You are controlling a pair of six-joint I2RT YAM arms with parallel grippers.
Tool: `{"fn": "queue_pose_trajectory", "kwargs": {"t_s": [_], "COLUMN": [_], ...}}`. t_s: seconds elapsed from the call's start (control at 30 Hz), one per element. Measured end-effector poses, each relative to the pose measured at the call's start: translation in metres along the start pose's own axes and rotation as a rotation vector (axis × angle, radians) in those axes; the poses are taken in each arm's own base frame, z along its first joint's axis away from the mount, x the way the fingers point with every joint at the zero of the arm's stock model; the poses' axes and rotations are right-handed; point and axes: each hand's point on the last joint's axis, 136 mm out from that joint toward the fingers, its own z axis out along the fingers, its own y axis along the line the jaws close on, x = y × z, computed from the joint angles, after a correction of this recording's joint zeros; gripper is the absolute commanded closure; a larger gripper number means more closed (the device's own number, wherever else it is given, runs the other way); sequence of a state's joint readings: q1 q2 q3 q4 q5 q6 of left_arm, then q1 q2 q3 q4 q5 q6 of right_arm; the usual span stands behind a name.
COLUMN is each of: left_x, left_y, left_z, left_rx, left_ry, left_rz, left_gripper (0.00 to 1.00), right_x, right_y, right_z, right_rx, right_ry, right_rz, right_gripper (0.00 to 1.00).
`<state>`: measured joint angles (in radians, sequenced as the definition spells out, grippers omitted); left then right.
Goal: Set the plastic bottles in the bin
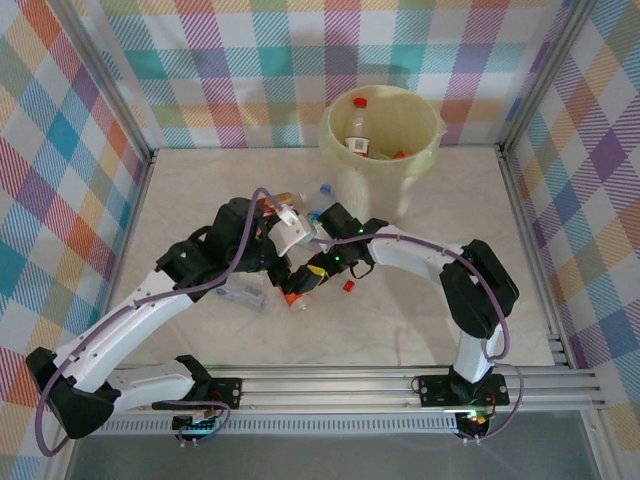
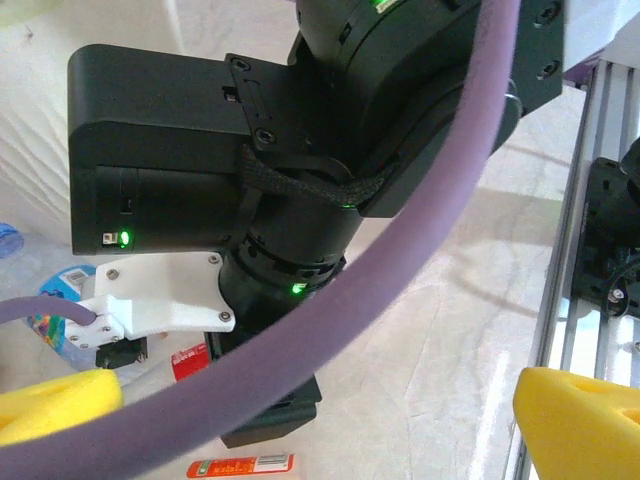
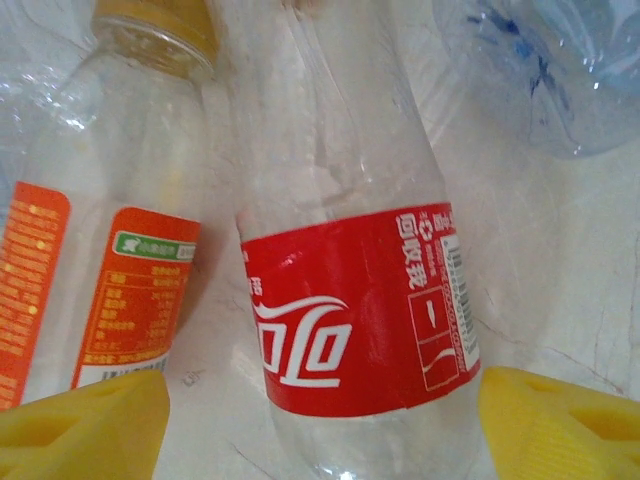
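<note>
Against the far edge of the worktop (image 1: 200,190) stands the bin (image 1: 375,190) with some plastic bottles (image 1: 357,127) inside, while left arm (image 1: 150,300) and right arm (image 1: 420,255) crowd over the loose ones mid-worktop. Left wrist now: the left gripper (image 2: 315,412) has its jaws gaping and empty, hard up against the right arm, so a clash or a snagged purple cable (image 2: 400,270) looks possible. Right wrist: the right gripper (image 3: 322,425) has its jaws apart astride the red-labelled bottle (image 3: 350,310), not clamped. That slick plastic could squirt free and shove the orange-labelled bottle (image 3: 130,220) beside it.

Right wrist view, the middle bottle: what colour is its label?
Red with white lettering; the bottle shows best in the right wrist view.
</note>
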<state>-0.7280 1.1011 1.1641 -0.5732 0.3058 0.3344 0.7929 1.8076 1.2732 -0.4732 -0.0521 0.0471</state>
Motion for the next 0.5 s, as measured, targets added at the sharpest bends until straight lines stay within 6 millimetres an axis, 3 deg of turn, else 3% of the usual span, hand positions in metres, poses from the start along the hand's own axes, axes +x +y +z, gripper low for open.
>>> {"fn": "queue_pose_trajectory", "kwargs": {"t_s": [0.5], "left_x": [-0.013], "left_y": [0.012], "left_z": [-0.044], "left_rx": [-0.138], "left_ry": [-0.006], "left_rz": [0.059], "left_gripper": [0.0], "right_x": [0.002], "right_y": [0.035], "right_z": [-0.017], "right_rx": [-0.015], "right_ry": [-0.005], "right_rz": [0.07], "right_gripper": [0.31]}}
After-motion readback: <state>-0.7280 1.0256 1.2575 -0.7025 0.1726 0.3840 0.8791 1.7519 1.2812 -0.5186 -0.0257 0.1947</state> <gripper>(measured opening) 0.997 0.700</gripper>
